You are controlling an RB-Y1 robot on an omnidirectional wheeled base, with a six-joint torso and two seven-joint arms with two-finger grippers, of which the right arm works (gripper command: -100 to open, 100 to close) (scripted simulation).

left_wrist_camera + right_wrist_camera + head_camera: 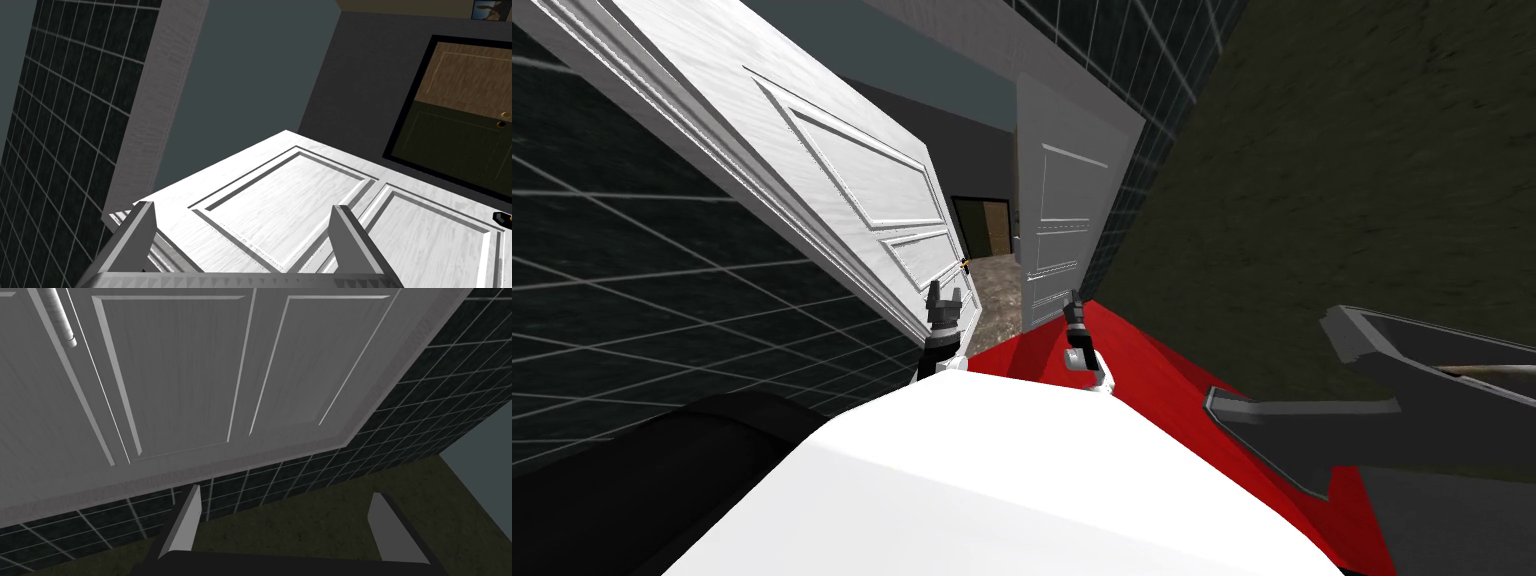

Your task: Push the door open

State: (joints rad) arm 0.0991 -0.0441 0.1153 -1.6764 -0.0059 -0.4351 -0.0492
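Head view, left tool (943,293) near white door (842,190)

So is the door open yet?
Partly. The white door already stands swung aside, with a gap showing the floor beyond. My left hand, fingers open, is short of its panelled face. Left to do: push it wider. My right hand hovers open to the side.

White door (852,190) with raised rectangular panels, upright, standing ajar on the left, with a gap open past its free edge
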